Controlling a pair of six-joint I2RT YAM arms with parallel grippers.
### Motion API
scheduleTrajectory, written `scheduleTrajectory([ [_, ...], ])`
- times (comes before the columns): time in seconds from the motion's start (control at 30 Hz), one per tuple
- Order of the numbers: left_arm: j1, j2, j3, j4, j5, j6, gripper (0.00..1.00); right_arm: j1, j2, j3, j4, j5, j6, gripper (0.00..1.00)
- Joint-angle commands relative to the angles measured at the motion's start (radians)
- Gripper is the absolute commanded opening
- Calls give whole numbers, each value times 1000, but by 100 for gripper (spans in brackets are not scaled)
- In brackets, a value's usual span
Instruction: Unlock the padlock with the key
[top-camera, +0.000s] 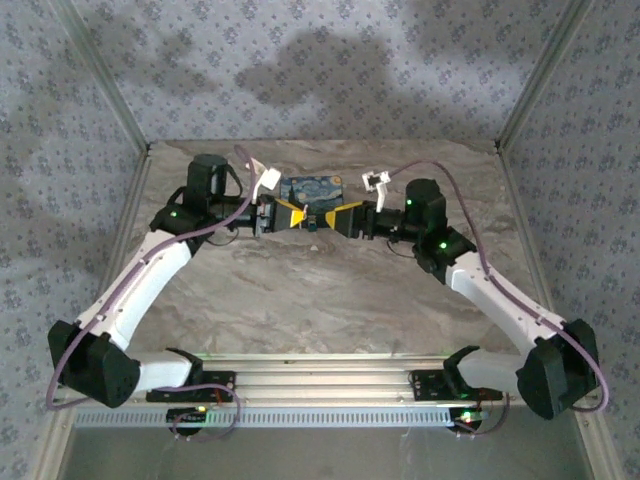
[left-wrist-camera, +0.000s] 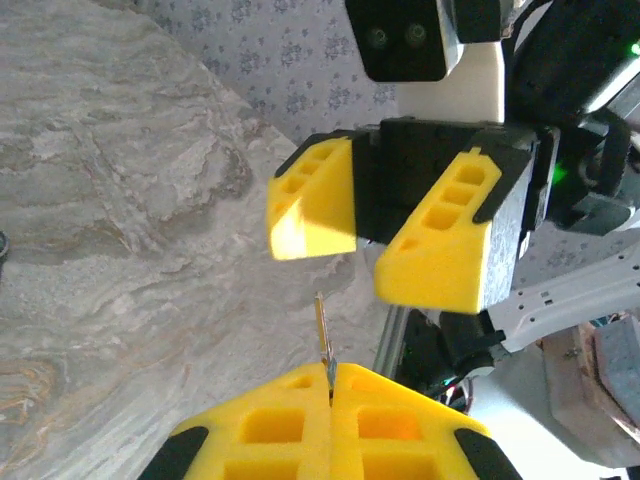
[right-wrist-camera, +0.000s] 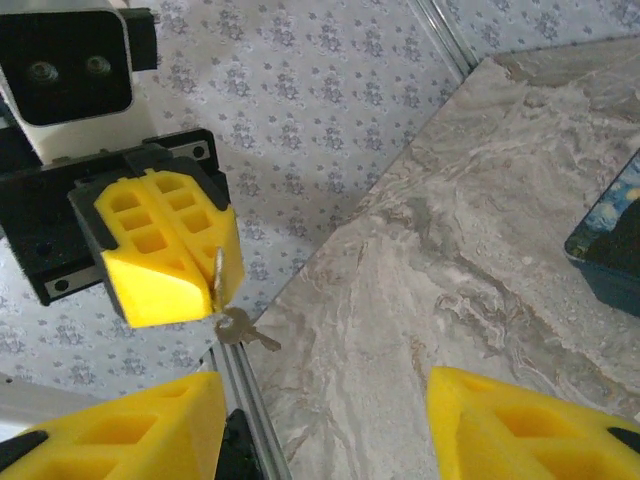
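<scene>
Left gripper pinches the key thinly, aloft near the table's far edge. Right gripper gapes wide opposite. Slim grip: a nudge in transfer could drop it.

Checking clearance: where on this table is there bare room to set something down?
The table is bare in the middle, between left arm, right arm and near rail, and in the far right corner. Crowded: far centre, where the left gripper holding the key, the right gripper and the blue box meet.
</scene>
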Motion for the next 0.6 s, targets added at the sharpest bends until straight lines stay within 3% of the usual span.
scheduleTrajectory([
  [0.0, -4, 29, 62, -178, 28, 155, 0, 4, -9, 54, -110, -68, -64, 59],
  [0.27, -7, 74, 84, -203, 148, 170, 0, 59, 78, 118, -73, -129, -50, 57],
  [0.57, -8, 87, 92, -221, 179, 185, 0, 83, 166, 136, 23, -129, -3, 42],
])
